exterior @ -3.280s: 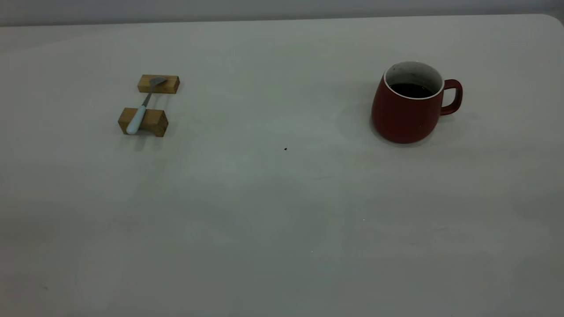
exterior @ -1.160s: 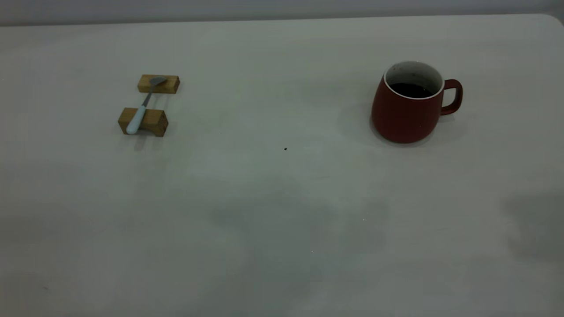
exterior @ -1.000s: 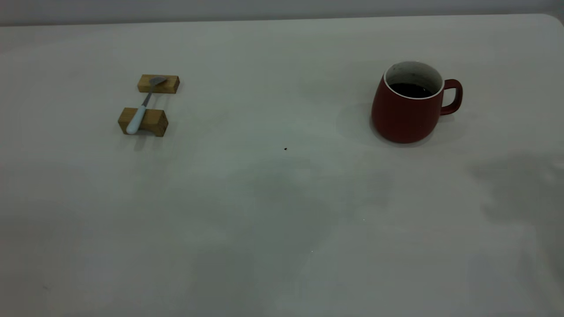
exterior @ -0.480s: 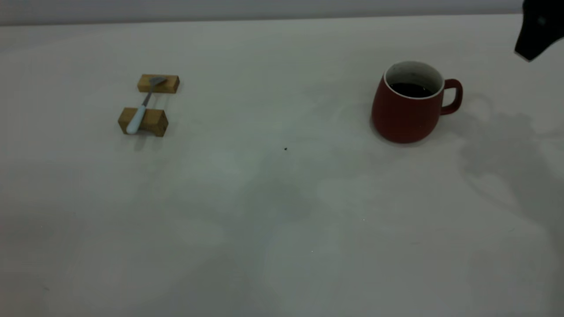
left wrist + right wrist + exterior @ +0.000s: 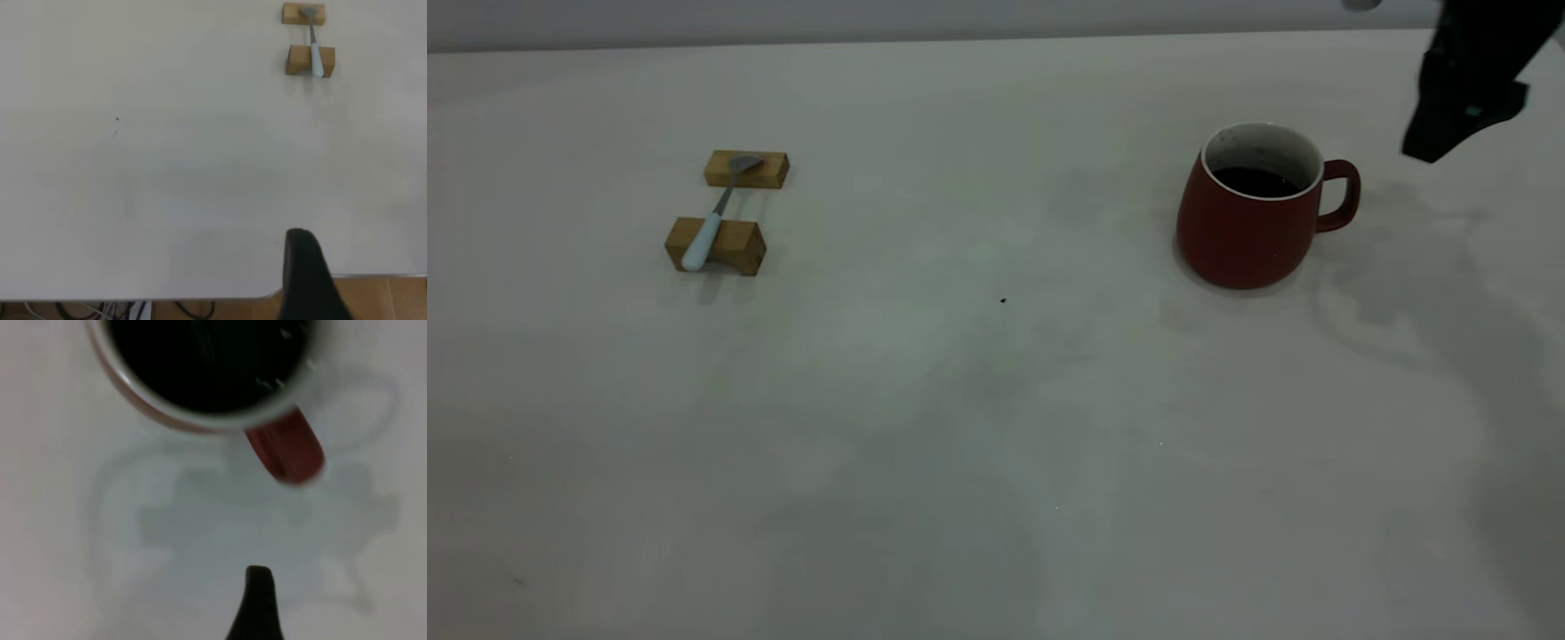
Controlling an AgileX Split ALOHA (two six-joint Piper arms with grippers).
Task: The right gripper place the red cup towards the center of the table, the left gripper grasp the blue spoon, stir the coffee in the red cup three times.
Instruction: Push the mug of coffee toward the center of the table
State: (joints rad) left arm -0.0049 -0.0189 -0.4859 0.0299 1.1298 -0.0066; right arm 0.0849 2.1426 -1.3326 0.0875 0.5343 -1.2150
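The red cup (image 5: 1249,227) stands at the right of the table (image 5: 996,418), handle (image 5: 1343,196) pointing right, with dark coffee (image 5: 1256,182) inside. My right gripper (image 5: 1458,98) hangs in the air above and to the right of the handle, apart from it. In the right wrist view the cup's handle (image 5: 287,450) and coffee (image 5: 207,360) lie just ahead of the right gripper (image 5: 259,587). The blue spoon (image 5: 710,227) rests across two wooden blocks at the left. In the left wrist view the spoon (image 5: 313,53) is far from my left gripper (image 5: 301,267), which is near the table's edge.
The spoon's bowl lies on the far wooden block (image 5: 747,169) and its handle on the near block (image 5: 716,246). A tiny dark speck (image 5: 1003,300) sits mid-table. The left wrist view shows the table's rounded edge (image 5: 200,297), with wooden floor (image 5: 387,300) and cables beyond.
My right gripper has come into the exterior view at the upper right and moved down and left toward the cup's handle. Its shadow has slid across the table. Cup and spoon stayed put.
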